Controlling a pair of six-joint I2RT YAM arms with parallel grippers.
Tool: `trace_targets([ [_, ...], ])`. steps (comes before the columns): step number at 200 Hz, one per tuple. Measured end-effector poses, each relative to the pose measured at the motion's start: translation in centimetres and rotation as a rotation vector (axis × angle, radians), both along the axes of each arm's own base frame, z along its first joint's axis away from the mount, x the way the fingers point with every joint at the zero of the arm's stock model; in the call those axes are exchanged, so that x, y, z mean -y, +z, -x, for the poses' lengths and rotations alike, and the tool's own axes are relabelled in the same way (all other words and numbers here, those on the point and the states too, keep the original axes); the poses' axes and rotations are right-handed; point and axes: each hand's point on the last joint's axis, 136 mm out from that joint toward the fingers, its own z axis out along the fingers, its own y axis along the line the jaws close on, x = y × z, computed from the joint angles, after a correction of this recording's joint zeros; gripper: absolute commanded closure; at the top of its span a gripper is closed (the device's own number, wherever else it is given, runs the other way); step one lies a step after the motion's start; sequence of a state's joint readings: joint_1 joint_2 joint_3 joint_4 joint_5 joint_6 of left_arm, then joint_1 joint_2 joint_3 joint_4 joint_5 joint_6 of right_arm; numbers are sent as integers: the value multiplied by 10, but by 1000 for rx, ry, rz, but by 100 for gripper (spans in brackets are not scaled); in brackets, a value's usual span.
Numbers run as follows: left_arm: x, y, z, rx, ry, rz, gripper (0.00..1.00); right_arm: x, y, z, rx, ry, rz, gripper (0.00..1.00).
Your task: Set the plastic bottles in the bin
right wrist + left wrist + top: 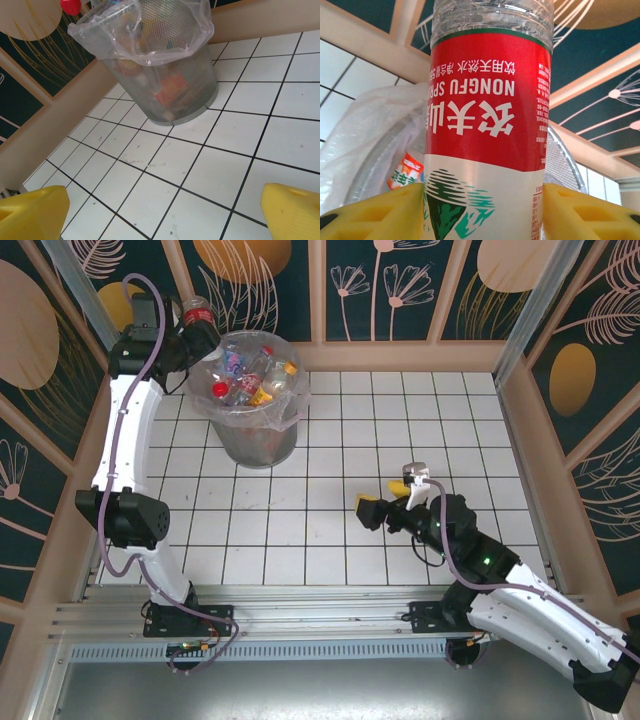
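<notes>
We clamp a red-labelled bottle [489,100] in our left gripper [482,212] just outside the bin [262,448] rim. Released here, it could miss. The right gripper [165,212] has its jaws apart.

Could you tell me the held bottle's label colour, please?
The label is red above white; left wrist view.

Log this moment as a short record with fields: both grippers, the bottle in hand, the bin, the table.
left gripper: shut on the red-label bottle
red-label bottle: held up by the bin's rim, not yet inside
right gripper: open, empty, low over the tiles
bin: upright, bag-lined, several bottles inside
tiled table: white tiles, bin standing at its far left
</notes>
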State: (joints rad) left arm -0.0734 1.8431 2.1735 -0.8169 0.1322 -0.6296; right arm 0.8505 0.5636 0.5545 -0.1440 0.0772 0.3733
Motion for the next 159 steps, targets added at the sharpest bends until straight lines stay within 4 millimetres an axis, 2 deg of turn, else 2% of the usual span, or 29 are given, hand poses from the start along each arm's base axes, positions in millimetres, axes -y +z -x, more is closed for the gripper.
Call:
trace_targets([
  [17,4,-5,2,-19,-14,25,40,0,0,0,0,0,0,1],
  [48,10,-36,15,-102,-19,75,39,0,1,0,4,0,-5,1],
  [61,10,-42,20,-110,-10,90,37,-1,0,0,5,0,-6,1],
  [93,10,-40,37,-118,1,119,29,-1,0,-1,5,0,-6,1],
  [107,10,-37,38,-112,2,122,25,-1,1,-1,8,0,-9,1],
  [159,6,-27,39,-103,15,100,19,-2,5,-1,16,0,-23,1],
])
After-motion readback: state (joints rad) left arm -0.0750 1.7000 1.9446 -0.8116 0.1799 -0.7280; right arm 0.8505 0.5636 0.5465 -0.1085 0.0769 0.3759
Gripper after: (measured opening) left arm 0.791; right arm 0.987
